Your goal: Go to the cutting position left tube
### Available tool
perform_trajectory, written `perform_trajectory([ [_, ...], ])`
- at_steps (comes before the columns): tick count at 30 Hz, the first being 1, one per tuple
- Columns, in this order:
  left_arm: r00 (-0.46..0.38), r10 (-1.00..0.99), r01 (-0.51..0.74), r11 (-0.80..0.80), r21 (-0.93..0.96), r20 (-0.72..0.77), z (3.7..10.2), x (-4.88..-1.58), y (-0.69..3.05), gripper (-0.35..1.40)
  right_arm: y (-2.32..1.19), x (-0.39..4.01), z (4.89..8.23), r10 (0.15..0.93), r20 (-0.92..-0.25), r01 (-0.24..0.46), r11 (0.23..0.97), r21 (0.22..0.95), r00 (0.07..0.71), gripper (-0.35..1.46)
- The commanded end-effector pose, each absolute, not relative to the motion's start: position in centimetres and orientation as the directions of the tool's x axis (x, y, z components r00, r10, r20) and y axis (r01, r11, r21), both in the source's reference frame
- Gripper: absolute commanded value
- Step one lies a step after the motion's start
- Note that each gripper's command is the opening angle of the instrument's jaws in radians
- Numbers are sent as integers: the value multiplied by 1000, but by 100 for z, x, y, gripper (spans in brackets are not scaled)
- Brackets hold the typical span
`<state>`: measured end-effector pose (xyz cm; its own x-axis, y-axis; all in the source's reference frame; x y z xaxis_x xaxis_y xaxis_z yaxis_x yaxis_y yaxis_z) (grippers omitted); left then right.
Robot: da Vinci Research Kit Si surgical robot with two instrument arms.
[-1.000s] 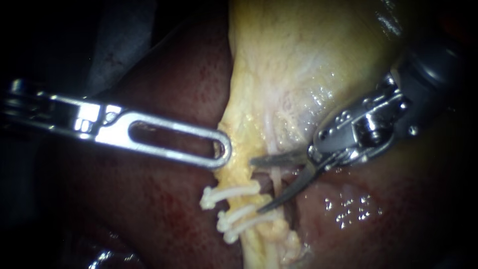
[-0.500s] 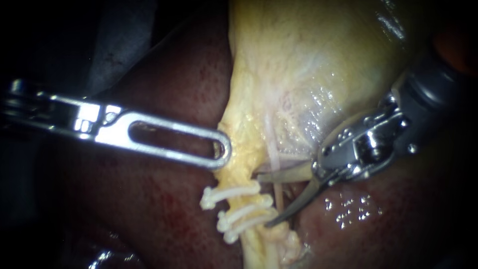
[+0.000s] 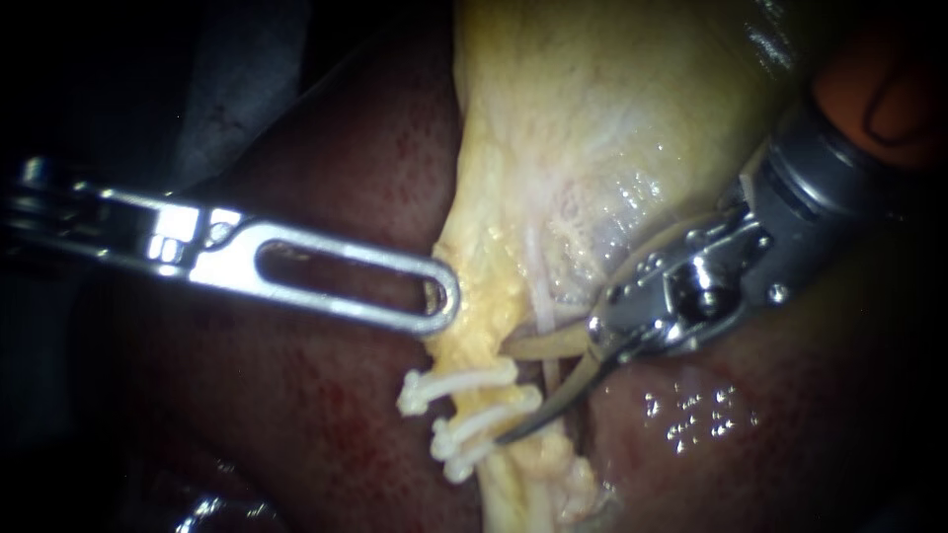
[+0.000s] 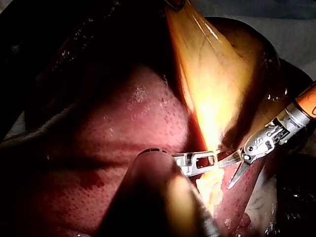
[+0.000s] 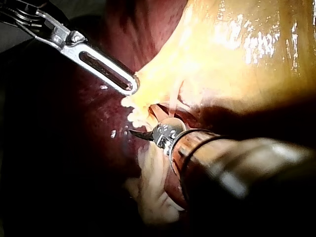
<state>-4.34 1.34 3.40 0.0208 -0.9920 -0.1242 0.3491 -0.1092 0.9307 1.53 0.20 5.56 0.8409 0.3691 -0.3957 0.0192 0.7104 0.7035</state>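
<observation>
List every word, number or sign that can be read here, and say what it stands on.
None can be read.
The liver, the gallbladder and the clips carry no writing.
Any marks on the left instrument and the right instrument are too small and blurred to read.

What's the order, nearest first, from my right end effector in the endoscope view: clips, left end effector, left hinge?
1. clips, at the right end effector's open blade tips.
2. left end effector, up-left, shut on the gallbladder edge.
3. left hinge, far left.
</observation>
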Motion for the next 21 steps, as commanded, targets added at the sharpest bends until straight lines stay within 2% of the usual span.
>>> perform_trajectory([
  [1, 21, -992, 349, -109, 931, -124, 341, -434, 134, -35, 19, 154, 557, 368, -397, 20, 711, 703, 841, 91],
  [12, 21, -992, 350, -109, 931, -124, 341, -434, 134, -35, 15, 164, 565, 401, -363, -22, 696, 718, 841, 81],
  [21, 20, -992, 350, -110, 930, -124, 341, -435, 134, -35, 14, 170, 569, 415, -372, -22, 691, 722, 830, 79],
])
